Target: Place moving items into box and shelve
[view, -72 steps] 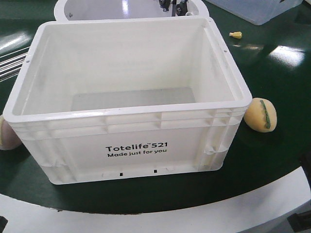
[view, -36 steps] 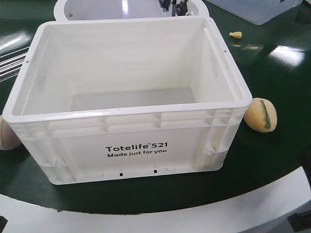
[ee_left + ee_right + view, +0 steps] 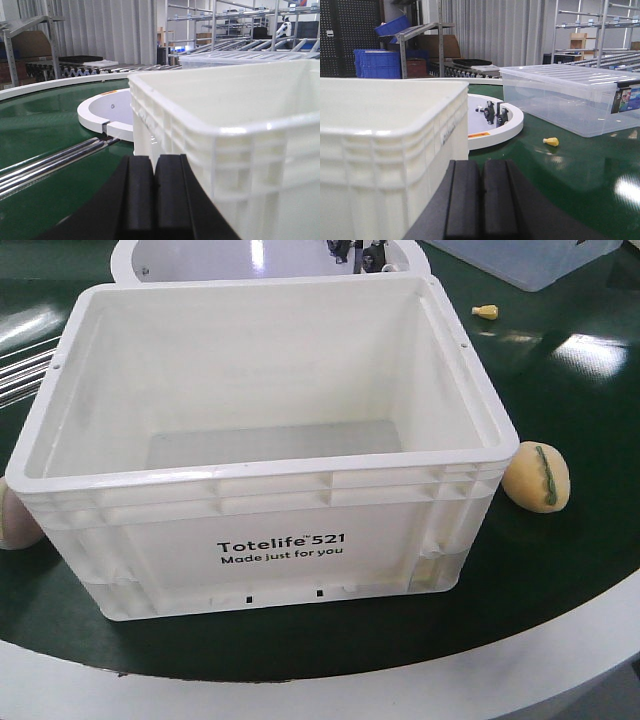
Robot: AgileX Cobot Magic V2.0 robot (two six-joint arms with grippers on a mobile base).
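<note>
Standing empty on the green desk, the white box had the yellow lump just beside its near right corner and the pinkish-tan lump half hidden at its near left corner. The left pincer and right pincer each hung short of the box, fingers pressed together on nothing.

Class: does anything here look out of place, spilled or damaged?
No damage. Both lumps lie outside the tote: striped yellow lump right, tan lump left. A small yellow scrap lies loose near the clear tub.
</note>
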